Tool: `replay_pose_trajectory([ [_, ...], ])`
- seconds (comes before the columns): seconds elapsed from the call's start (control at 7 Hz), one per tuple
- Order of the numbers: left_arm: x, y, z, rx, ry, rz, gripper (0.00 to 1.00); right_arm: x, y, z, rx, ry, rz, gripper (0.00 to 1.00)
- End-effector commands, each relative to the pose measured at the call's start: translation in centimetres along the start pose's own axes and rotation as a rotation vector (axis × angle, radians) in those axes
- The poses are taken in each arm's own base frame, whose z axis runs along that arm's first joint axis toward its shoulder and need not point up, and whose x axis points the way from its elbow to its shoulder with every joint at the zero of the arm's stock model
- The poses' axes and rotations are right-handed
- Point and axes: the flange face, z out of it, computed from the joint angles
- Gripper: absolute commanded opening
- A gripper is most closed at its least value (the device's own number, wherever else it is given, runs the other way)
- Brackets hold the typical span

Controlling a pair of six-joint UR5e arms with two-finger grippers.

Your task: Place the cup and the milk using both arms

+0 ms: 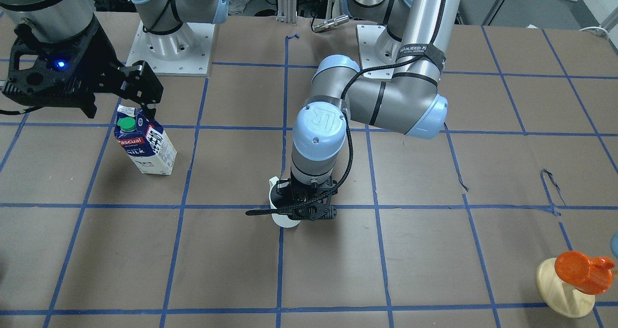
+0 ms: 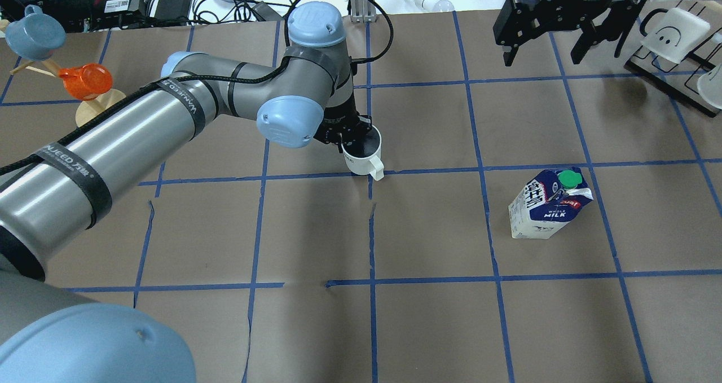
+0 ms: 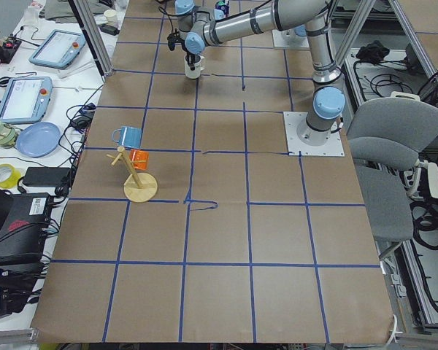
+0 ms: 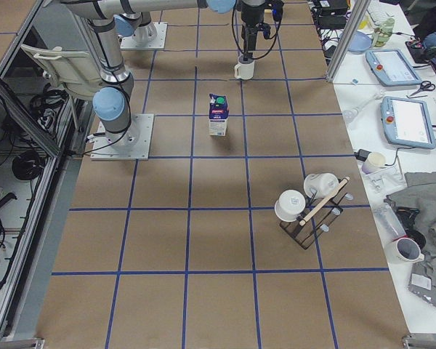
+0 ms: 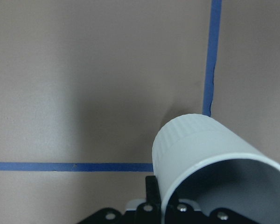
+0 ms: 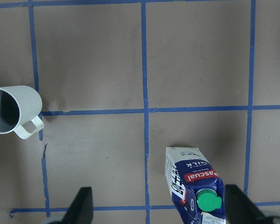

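The white cup (image 2: 361,160) stands near the table's middle, by a blue tape crossing, its handle toward the robot. My left gripper (image 2: 353,139) reaches down onto its far rim, one finger inside, and is shut on the wall. The cup fills the lower right of the left wrist view (image 5: 200,149) and also shows in the front view (image 1: 285,220). The milk (image 2: 550,211) stands upright on the robot's right side. My right gripper (image 2: 544,47) hangs open and empty, high above the table beyond the milk. Its wrist view shows the milk (image 6: 193,182) between its spread fingers (image 6: 84,207) and the cup (image 6: 14,109) at the left.
An orange cup on a round wooden stand (image 2: 84,84) and a blue cup (image 2: 34,30) sit at the far left. A black rack with white mugs (image 2: 671,33) stands at the far right. Both arm bases (image 1: 171,48) are bolted at the robot's edge.
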Motion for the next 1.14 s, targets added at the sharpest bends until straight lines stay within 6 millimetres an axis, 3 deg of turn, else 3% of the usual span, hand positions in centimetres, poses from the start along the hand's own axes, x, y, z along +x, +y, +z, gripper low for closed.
replay_pose_trajectory([
  [0.0,0.0,0.0,0.8,-0.013,0.004,-0.006,0.0,0.2,0.7,2.3,-0.044,0.012,-0.036,1.0],
  [0.14,0.1,0.1,0.9,-0.014,0.002,-0.006,0.0,0.4,1.0,3.6,-0.064,0.013,-0.073,1.0],
  [0.29,0.1,0.0,1.1,-0.016,0.003,-0.015,0.0,0.8,1.2,3.7,-0.068,0.059,-0.081,1.0],
  [0.43,0.2,-0.2,1.2,-0.008,0.009,-0.042,0.21,1.1,1.3,4.0,-0.079,0.066,-0.083,1.0],
  [0.57,0.4,0.0,-0.4,0.002,0.058,-0.044,0.57,1.3,1.7,5.0,-0.104,0.066,-0.09,1.0],
  [0.71,-0.1,-0.6,-2.8,0.031,0.098,-0.045,0.87,1.4,2.4,5.6,-0.117,0.066,-0.107,1.0],
  [0.86,-2.6,-1.5,-7.1,0.092,0.115,-0.048,0.97,1.6,3.1,6.7,-0.136,0.063,-0.12,1.0],
  [1.0,-6.3,-1.8,-12.1,0.109,0.112,-0.015,1.0,2.4,3.4,7.9,-0.156,0.057,-0.147,1.0],
])
